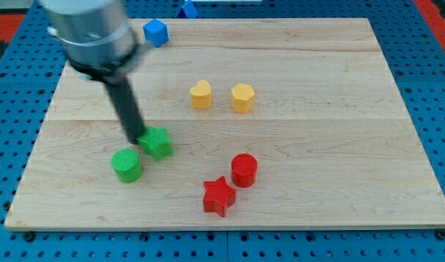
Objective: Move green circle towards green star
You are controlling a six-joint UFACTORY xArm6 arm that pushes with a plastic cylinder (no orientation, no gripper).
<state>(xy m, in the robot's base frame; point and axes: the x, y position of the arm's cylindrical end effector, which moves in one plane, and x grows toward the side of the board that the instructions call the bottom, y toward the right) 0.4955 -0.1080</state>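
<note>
**Legible Markings: None**

No text, label, brand, number or sign can be read in the camera view. The wooden counter [317, 145] shows plain grain only. The faces of the coloured blocks are unmarked at this resolution. The blurred grey housing [91, 33] above the rod bears no readable lettering.

my tip [136, 138] is jammed against the green star [157, 142], green circle [126, 164] just below-left; open board everywhere left of them.
</note>
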